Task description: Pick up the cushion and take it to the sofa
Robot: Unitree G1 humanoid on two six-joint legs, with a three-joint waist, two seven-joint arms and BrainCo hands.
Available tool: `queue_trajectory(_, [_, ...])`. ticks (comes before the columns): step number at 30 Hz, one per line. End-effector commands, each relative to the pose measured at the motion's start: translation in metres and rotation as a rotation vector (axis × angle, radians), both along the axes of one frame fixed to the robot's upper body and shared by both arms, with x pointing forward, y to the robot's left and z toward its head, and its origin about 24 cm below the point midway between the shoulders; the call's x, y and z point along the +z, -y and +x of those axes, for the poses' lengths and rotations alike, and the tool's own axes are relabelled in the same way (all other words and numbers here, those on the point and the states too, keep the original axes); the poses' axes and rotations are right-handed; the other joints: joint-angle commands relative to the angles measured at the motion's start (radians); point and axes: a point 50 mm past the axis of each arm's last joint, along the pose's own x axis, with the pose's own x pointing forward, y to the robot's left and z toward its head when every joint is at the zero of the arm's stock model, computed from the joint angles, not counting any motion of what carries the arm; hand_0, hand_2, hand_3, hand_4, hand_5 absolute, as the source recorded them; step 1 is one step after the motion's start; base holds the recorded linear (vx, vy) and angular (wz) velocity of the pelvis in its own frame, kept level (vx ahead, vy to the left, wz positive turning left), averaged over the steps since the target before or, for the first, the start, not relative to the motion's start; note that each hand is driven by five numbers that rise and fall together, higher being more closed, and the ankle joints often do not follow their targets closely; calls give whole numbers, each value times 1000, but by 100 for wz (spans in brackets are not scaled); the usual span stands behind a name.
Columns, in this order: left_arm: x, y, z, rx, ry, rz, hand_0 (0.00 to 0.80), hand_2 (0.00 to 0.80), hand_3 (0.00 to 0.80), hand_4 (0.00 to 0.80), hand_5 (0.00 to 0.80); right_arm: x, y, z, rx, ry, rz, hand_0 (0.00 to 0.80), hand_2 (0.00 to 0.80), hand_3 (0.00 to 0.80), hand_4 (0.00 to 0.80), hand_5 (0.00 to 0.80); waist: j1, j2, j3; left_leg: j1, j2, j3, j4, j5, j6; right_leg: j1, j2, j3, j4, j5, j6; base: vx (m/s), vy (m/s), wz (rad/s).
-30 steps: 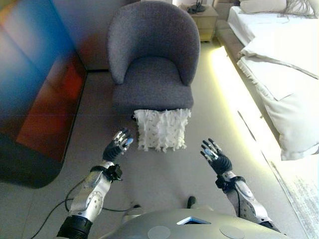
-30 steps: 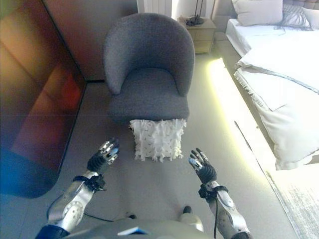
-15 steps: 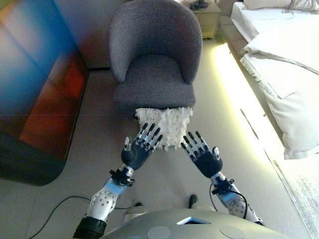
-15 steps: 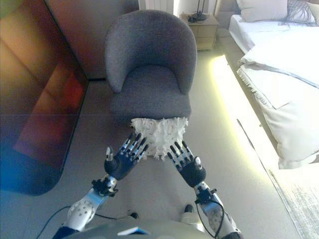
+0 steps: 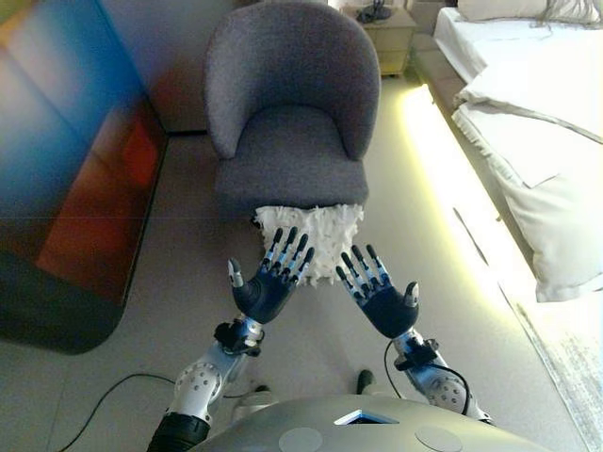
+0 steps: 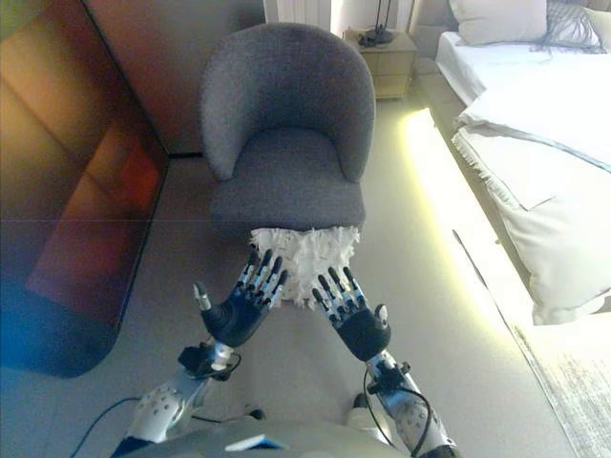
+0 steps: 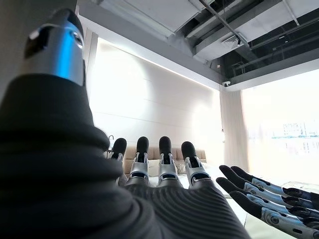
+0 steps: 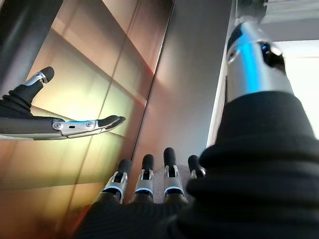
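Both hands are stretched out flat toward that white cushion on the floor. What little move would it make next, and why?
Probably pull back and up a bit, so the left hand and right hand move away from the cushion. Both are open, palms up, just short of it, and it lies against the chair, unheld.

The cushion [image 5: 316, 235] lies on the floor against the front of the armchair [image 5: 287, 113]. A nightstand [image 5: 382, 38] stands behind the armchair to its right; the bed [image 5: 528, 122] runs along the armchair's right, well apart. A dark panel [image 5: 66, 160] lies left of the armchair.
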Motion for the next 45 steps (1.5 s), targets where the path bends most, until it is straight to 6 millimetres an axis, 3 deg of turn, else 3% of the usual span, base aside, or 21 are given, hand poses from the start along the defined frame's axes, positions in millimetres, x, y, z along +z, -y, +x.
queue_trajectory(1, [14, -1, 11, 28, 72, -57, 0, 0, 0, 0, 0, 13, -9, 9, -7, 74, 79, 0, 0, 0, 0, 0, 12, -32, 22, -36, -44, 10, 54, -50, 60, 43, -15, -62, 46, -72, 16, 0, 0, 0])
queue_trajectory(5, [9, -4, 12, 45, 51, 35, 0, 0, 0, 0, 0, 11, -7, 10, -16, 56, 5, 0, 0, 0, 0, 0, 12, -32, 26, -30, -44, 8, 53, -49, 58, 48, -15, -65, 46, -72, 17, 0, 0, 0])
queue_trajectory(9, [3, -35, 23, 194, 23, 580, 0, 0, 0, 0, 0, 3, 15, 20, -128, -17, -485, 0, 0, 0, 0, 0, 13, -32, 29, -36, -47, -1, 51, -42, 57, 43, -13, -65, 46, -67, 17, 0, 0, 0])
queue_trajectory(14, [8, -66, 33, 331, 38, 1140, 0, 0, 0, 0, 0, 9, 43, 27, -262, -5, -990, 0, 0, 0, 0, 0, 9, -37, 29, -36, -52, -16, 37, -31, 62, 44, -7, -57, 36, -62, 13, 0, 0, 0])
queue_trajectory(20, [7, -84, 41, 388, 79, 1540, 0, 0, 0, 0, 0, 14, 57, 38, -328, 70, -1435, 0, 0, 0, 0, 0, 6, -35, 32, -31, -54, -22, 28, -26, 65, 47, -5, -47, 33, -57, 13, 0, 0, 0])
queue_trajectory(23, [9, -89, 43, 392, 97, 1607, 0, 0, 0, 0, 0, 16, 59, 41, -341, 57, -1438, 0, 0, 0, 0, 0, 6, -36, 37, -29, -53, -22, 28, -26, 65, 49, -6, -44, 33, -55, 15, 0, 0, 0])
queue_trajectory(29, [6, -85, 40, 384, 47, 1454, 0, 0, 0, 0, 0, 13, 59, 40, -356, -3, -1323, 0, 0, 0, 0, 0, 10, -39, 54, -30, -51, -18, 38, -33, 64, 52, -12, -47, 32, -51, 19, 0, 0, 0])
queue_trajectory(38, [4, -90, 31, 361, 70, 1421, 0, 0, 0, 0, 0, 7, 65, 35, -362, -52, -1261, 0, 0, 0, 0, 0, 14, -46, 75, -64, -63, -7, 103, -62, 75, 32, -38, -36, 52, -46, 30, 9, 87, -3])
queue_trajectory(42, [0, -97, 15, 329, 58, 1420, 0, 0, 0, 0, 0, 6, 68, 23, -351, -83, -1222, 0, 0, 0, 0, 0, 0, -45, 66, -60, -79, 3, 114, -79, 109, -4, -76, -11, 161, -55, 35, 83, 176, -8])
queue_trajectory(45, [3, -100, 20, 331, 95, 1435, 0, 0, 0, 0, 0, 5, 70, 22, -373, -87, -1183, 0, 0, 0, 0, 0, -6, -43, 96, -94, -101, 11, 154, -93, 152, -96, -131, 6, 356, 4, 26, -40, 203, -15])
